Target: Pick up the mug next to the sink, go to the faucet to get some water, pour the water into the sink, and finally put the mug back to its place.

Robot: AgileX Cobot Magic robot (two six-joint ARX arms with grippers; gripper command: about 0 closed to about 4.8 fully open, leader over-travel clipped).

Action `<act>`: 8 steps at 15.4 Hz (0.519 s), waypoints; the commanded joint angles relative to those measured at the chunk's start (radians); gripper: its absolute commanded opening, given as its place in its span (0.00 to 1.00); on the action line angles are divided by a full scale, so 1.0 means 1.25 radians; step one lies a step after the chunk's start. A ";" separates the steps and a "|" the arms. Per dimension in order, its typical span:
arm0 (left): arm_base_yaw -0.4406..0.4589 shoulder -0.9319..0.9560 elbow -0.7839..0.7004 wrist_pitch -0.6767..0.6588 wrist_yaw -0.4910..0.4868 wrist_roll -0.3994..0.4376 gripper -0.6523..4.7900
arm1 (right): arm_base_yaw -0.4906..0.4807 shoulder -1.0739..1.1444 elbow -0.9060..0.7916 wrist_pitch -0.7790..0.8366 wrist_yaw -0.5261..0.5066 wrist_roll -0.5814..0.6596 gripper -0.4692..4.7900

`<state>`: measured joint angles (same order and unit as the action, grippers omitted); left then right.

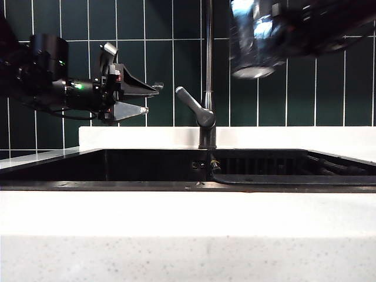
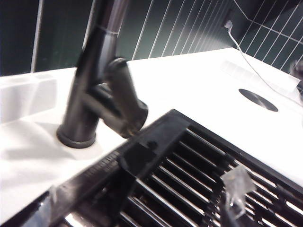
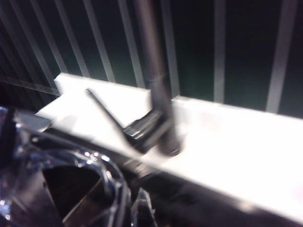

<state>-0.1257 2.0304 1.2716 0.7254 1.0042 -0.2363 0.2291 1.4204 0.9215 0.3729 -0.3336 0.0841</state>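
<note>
Mug (image 1: 254,41): aloft right of faucet (image 1: 207,76), clamped in right gripper (image 1: 276,26) | left gripper (image 1: 138,98): fingers wide, empty, level left of lever (image 1: 191,101) | done: pickup | left: filling, pouring into sink (image 1: 176,185), returning.

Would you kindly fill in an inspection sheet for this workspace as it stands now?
Surface: white speckled countertop, bare in front.
Job's things: mug held high, right of the faucet pipe; sink black, ribbed rack inside.
Clutter: nothing seen.
Grippers: left gripper open, level, left of the faucet lever; right gripper shut on the mug.
Cables: thin white cable on the counter.
Surroundings: dark green tiled wall.
</note>
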 commanded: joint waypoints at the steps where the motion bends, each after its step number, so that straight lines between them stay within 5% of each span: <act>1: 0.001 0.043 0.080 -0.003 0.016 -0.005 1.00 | 0.046 0.070 0.076 0.010 -0.004 0.023 0.08; 8: -0.005 0.124 0.235 -0.065 0.061 0.001 0.96 | 0.099 0.164 0.234 -0.027 -0.007 0.044 0.08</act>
<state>-0.1280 2.1799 1.5444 0.6346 1.0695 -0.2401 0.3496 1.6211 1.1919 0.3393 -0.3412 0.1314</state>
